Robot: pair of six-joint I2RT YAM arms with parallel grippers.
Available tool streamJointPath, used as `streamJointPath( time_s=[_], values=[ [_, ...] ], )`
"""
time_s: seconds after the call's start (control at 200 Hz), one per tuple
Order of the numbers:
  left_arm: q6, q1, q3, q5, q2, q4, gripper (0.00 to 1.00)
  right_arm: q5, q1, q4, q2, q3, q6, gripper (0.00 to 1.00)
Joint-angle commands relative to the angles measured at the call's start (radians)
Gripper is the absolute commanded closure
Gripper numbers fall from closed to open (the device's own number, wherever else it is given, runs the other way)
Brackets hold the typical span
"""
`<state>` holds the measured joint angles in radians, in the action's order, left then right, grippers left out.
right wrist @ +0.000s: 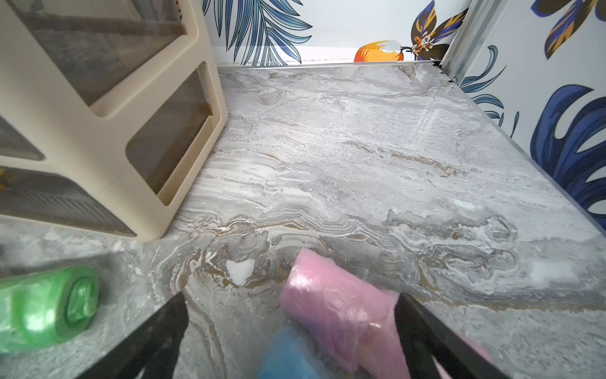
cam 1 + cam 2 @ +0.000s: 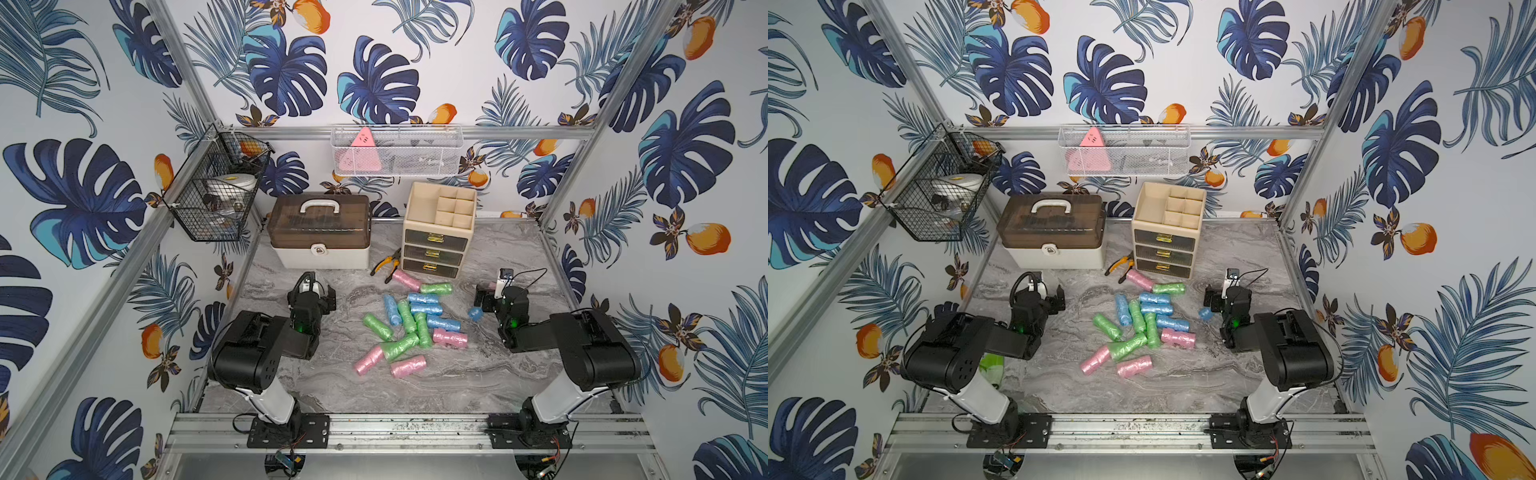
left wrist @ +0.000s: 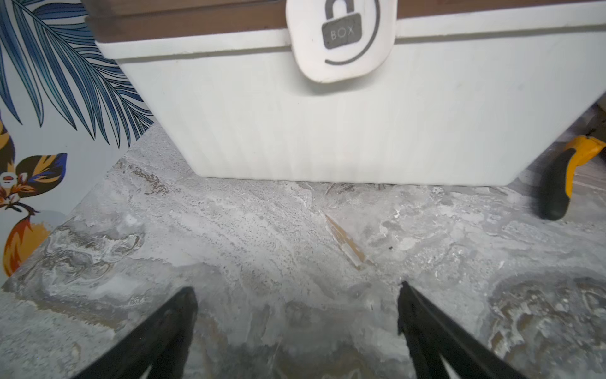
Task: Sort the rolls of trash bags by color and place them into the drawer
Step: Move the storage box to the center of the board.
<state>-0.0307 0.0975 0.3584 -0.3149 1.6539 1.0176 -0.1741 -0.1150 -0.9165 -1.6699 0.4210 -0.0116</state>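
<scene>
Several pink, green and blue rolls of trash bags (image 2: pixel 409 320) lie heaped mid-table in both top views (image 2: pixel 1138 322). The beige cabinet (image 2: pixel 436 232) behind them has all three drawers (image 2: pixel 434 241) shut. My right gripper (image 1: pixel 291 295) stands open at the heap's right side (image 2: pixel 494 293). A pink roll (image 1: pixel 331 305) lies between its fingers against one of them, with a blue roll (image 1: pixel 288 354) beside it and a green roll (image 1: pixel 46 305) off to one side. Left of the heap, my left gripper (image 3: pixel 295 288) is open over bare table (image 2: pixel 311 293).
A white latched box with a brown lid (image 2: pixel 319 232) stands left of the cabinet, directly ahead of the left gripper (image 3: pixel 328 124). Yellow-black pliers (image 2: pixel 386 264) lie between box and cabinet. A black wire basket (image 2: pixel 216 187) and a white mesh basket (image 2: pixel 397 151) hang on the walls.
</scene>
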Motion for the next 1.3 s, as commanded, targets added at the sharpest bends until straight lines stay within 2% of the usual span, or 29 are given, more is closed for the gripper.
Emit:
streamJointPath(
  time_s=[0.0, 0.73, 0.801, 0.941, 0.996, 1.061, 1.101, 1.231, 1.296],
  values=[
    [0.008, 0.008, -0.006, -0.007, 0.0, 0.045, 0.01, 0.004, 0.0, -0.009, 0.006, 0.001, -0.002, 0.0],
    [0.004, 0.001, -0.007, -0.003, -0.006, 0.045, 0.01, 0.03, 0.015, 0.006, 0.006, 0.007, 0.012, 0.0],
    [0.018, 0.032, 0.005, -0.063, -0.064, -0.018, 0.01, -0.075, 0.01, 0.01, 0.046, -0.003, 0.036, 0.0],
    [0.013, 0.101, 0.098, -0.23, -0.235, -0.311, 0.01, -0.144, 0.009, 0.235, 0.299, 0.013, 0.085, 0.0],
    [-0.057, 0.103, 0.146, -0.241, -0.305, -0.461, 0.01, -0.196, 0.009, 0.391, 0.386, 0.064, 0.19, 0.0],
    [-0.153, 0.103, 0.208, -0.22, -0.38, -0.609, 0.01, -0.293, 0.011, 0.665, 0.452, 0.169, 0.416, 0.0],
    [-0.197, 0.103, 0.248, -0.161, -0.414, -0.691, 0.01, -0.267, 0.017, 0.812, 0.469, 0.245, 0.497, 0.0],
    [-0.287, 0.103, 0.404, 0.134, -0.456, -0.886, 0.22, -0.01, 0.018, 1.09, 0.42, 0.503, 0.464, 0.0],
    [-0.331, 0.105, 0.507, 0.251, -0.422, -0.978, 0.23, 0.079, 0.019, 1.173, 0.375, 0.622, 0.468, 0.01]
  ],
)
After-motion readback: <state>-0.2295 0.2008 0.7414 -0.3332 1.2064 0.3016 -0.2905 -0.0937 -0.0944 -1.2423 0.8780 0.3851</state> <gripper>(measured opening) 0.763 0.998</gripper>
